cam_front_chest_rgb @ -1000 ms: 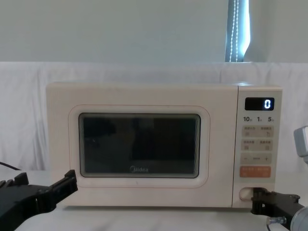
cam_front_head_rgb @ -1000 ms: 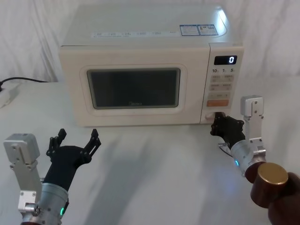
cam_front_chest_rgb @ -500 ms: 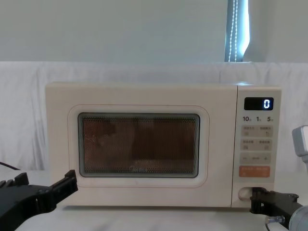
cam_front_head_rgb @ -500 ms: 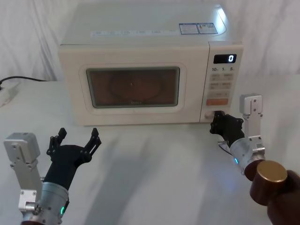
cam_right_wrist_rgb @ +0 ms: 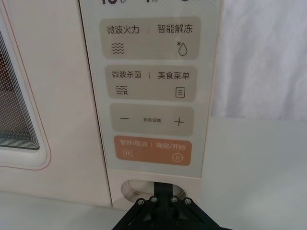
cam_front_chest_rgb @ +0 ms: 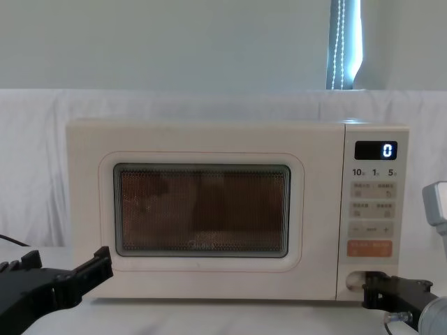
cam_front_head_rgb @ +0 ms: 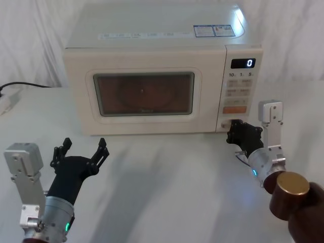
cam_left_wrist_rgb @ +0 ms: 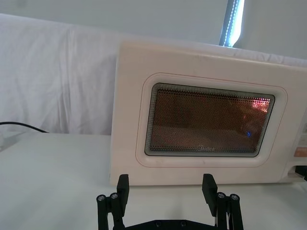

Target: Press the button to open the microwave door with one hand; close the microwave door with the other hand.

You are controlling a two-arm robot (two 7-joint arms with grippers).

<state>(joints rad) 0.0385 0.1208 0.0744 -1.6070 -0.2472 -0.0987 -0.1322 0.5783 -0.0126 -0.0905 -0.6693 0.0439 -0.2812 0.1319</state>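
White-draped desk [cam_front_head_rgb: 167, 177]: cream microwave door with lit mesh window [cam_front_head_rgb: 144, 93] is seen shut. Right gripper [cam_front_head_rgb: 236, 125], pressed together, is set against wide cream pill-shaped button [cam_right_wrist_rgb: 144, 188]. Left gripper [cam_front_head_rgb: 81, 150], spread, is held before the door.

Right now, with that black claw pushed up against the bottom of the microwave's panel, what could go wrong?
The right end effector sits at the button, just under the orange key; drifting up might hit that key instead. The microwave door looks barely released, if at all, and may swing out when it pops. The left end effector waits open, low in front of the microwave, possibly in the door's path.
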